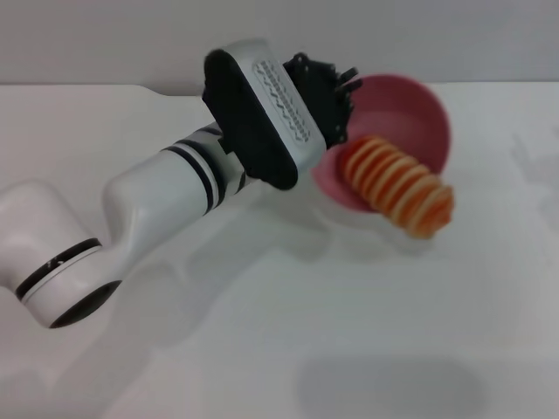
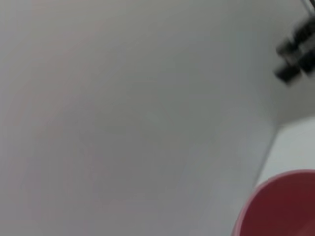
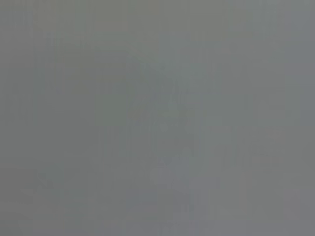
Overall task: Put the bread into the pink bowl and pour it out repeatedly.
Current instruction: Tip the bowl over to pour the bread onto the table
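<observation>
Bread [image 1: 400, 188] slides half out of the tipped pink bowl [image 1: 417, 113], its near end poking over the lowered rim toward the white table [image 1: 349, 305]. Left tool [image 1: 336, 92] sits at the bowl's far-left rim; whether it clamps the rim, I cannot tell. Right arm is out of sight.

Glossy smooth plastic pink bowl [image 1: 419, 118]; ridged matt bread [image 1: 400, 187]; smooth white table [image 1: 349, 305].

A: What colour is the bowl [image 1: 419, 109]?
B: Plain glossy pink. The bread [image 1: 397, 185] is orange with pale cream stripes across it.
A: And the left arm [image 1: 166, 205]?
B: White with black bands, on a white table [image 1: 306, 305].
</observation>
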Robot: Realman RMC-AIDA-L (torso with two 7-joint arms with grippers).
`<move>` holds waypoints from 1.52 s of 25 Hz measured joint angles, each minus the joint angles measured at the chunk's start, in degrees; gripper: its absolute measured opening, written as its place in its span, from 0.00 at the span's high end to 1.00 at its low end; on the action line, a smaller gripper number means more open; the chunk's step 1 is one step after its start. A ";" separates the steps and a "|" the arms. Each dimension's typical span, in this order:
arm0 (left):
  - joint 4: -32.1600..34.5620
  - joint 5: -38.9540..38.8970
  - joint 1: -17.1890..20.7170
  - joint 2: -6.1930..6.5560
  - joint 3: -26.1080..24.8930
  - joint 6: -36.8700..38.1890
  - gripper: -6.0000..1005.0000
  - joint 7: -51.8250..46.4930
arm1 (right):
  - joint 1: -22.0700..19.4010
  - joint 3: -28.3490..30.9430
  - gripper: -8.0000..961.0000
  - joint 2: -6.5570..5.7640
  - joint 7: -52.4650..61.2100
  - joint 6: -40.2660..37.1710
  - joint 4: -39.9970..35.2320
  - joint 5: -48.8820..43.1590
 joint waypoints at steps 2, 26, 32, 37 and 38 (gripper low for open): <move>0.22 0.00 0.08 0.01 -0.08 -2.60 0.95 3.35 | 0.10 -0.15 0.31 -0.01 0.01 0.03 0.04 0.00; 6.83 -0.08 5.07 -0.17 -2.09 -2.97 0.95 31.04 | 1.02 -0.67 0.31 -0.12 0.13 1.55 0.52 2.21; 7.65 -0.23 6.18 -0.14 -2.18 -0.97 0.95 36.38 | 1.50 -0.74 0.31 -0.13 0.13 2.18 0.61 2.27; 7.49 -0.64 6.94 -0.20 -1.74 1.18 0.95 40.23 | 1.63 -0.75 0.31 -0.13 0.13 2.37 0.53 2.27; 7.42 -0.65 7.13 -0.20 -1.69 1.92 0.95 40.26 | 1.64 -0.74 0.31 -0.13 0.13 2.49 0.47 2.27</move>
